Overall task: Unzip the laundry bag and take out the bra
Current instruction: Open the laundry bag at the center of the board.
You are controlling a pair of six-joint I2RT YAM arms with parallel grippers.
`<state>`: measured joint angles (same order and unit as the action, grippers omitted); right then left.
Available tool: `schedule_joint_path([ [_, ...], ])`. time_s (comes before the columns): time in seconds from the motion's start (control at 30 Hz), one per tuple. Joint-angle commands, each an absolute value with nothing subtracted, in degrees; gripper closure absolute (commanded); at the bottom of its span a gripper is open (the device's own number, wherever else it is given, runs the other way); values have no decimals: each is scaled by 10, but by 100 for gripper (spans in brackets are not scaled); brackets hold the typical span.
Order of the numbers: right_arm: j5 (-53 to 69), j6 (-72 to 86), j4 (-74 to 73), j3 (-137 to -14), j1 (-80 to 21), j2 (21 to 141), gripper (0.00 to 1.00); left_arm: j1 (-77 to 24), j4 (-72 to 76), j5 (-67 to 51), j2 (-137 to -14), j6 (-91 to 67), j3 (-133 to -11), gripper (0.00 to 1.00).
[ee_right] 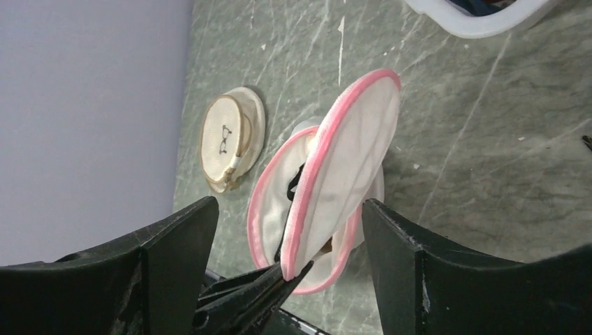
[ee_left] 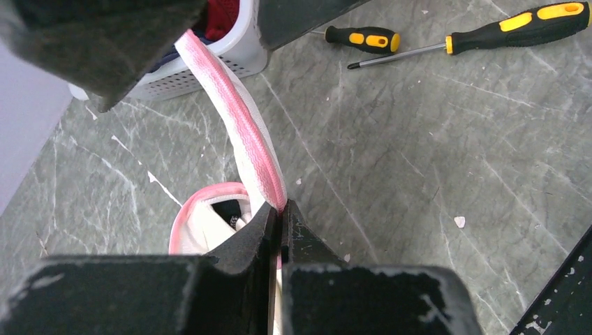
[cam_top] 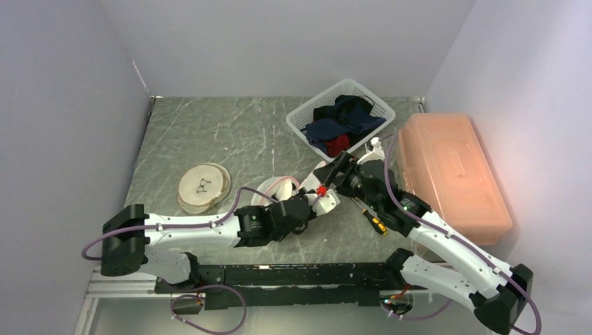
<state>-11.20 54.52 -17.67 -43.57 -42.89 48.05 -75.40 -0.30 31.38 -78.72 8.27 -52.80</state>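
Note:
The laundry bag (ee_right: 349, 160) is white mesh with a pink zipper rim. It lies on the table with one flap pulled up. My left gripper (ee_left: 281, 208) is shut on the pink rim (ee_left: 237, 118) and holds it off the table. The bag gapes open, and a bit of black fabric (ee_right: 297, 183) shows inside, apparently the bra. My right gripper (ee_right: 290, 202) hovers above the lifted flap, open, with both fingers clear of the bag. In the top view the two grippers meet just right of the bag (cam_top: 276, 190).
A white basket (cam_top: 300, 118) of dark and red clothes stands at the back. An orange lidded box (cam_top: 447, 174) is on the right. Two yellow-and-black screwdrivers (ee_left: 516, 24) lie beside the arms. A round cream case (cam_top: 202, 187) lies left of the bag.

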Motion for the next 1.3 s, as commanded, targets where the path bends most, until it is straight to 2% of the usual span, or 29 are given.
schedule_joint_path([
  [0.0, -66, 552, -125, -460, -415, 512, 24, -758, 39, 330, -764, 96, -519, 97],
  [0.2, -48, 542, -124, -458, -412, 548, 43, -757, 42, 337, -756, 91, -512, 97],
  [0.27, -48, 538, -125, -452, -412, 549, 54, -757, 43, 338, -751, 88, -507, 97],
  [0.33, -47, 534, -116, -443, -412, 543, 71, -758, 40, 343, -747, 78, -505, 95],
  [0.43, -60, 510, -128, -446, -412, 535, 89, -758, -4, 376, -738, 19, -513, 82],
  [0.5, -78, 489, -136, -441, -412, 524, 100, -758, -65, 404, -723, -49, -517, 65],
  [0.57, -77, 470, -120, -416, -411, 504, 100, -758, -111, 414, -697, -115, -513, 46],
  [0.63, -66, 453, -103, -394, -411, 490, 100, -758, -150, 422, -658, -189, -502, 37],
  [0.83, -72, 426, -93, -343, -411, 455, 100, -758, -301, 474, -547, -407, -468, 30],
  [0.97, -107, 414, -102, -317, -411, 423, 100, -745, -347, 471, -507, -506, -432, 27],
  [1.1, -139, 411, -110, -299, -411, 394, 100, -692, -334, 393, -493, -550, -400, 25],
  [1.27, -150, 412, -112, -290, -411, 383, 100, -578, -228, 219, -479, -553, -335, 28],
])
